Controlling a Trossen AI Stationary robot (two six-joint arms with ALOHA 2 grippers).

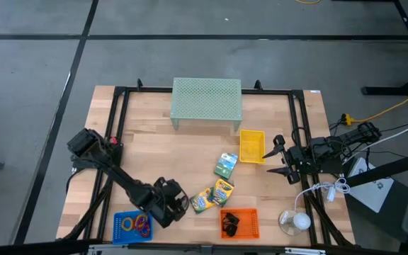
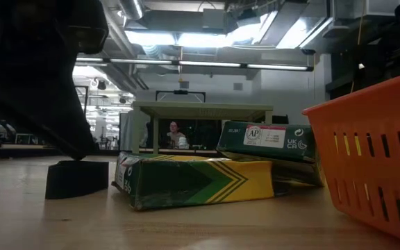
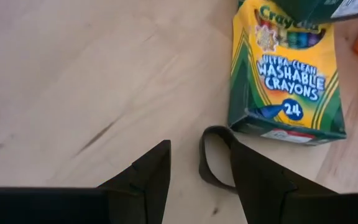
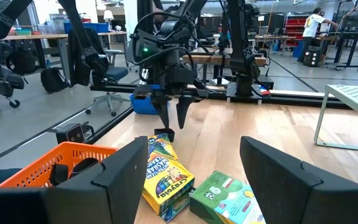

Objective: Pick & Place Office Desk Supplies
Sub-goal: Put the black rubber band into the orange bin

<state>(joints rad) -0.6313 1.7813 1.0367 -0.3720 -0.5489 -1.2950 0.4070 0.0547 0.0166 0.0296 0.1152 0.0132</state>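
Observation:
A dark ring-shaped band (image 3: pixel 211 163) lies on the wooden table just left of a green-and-yellow crayon box (image 3: pixel 288 68). My left gripper (image 3: pixel 199 146) is open and slants down over the band, the right finger over part of it; from across the table it shows as (image 4: pixel 174 124). Two more crayon boxes (image 1: pixel 223 190) (image 1: pixel 225 164) lie farther right. At the table's right, my right gripper (image 1: pixel 275 159) waits open and level, with nothing between its fingers. My left gripper's fingers stand over the dark band (image 4: pixel 165 134), and one finger (image 3: pixel 253 171) hides part of its far rim. I cannot tell whether a finger touches the band, which rests on the table.
A blue basket (image 1: pixel 119 225) holding coloured rings sits near the front edge, left of my left gripper. An orange basket (image 1: pixel 252 225) with black clips stands front centre. A yellow basket (image 1: pixel 252 145) and a pale green mesh riser (image 1: pixel 206 103) stand farther back.

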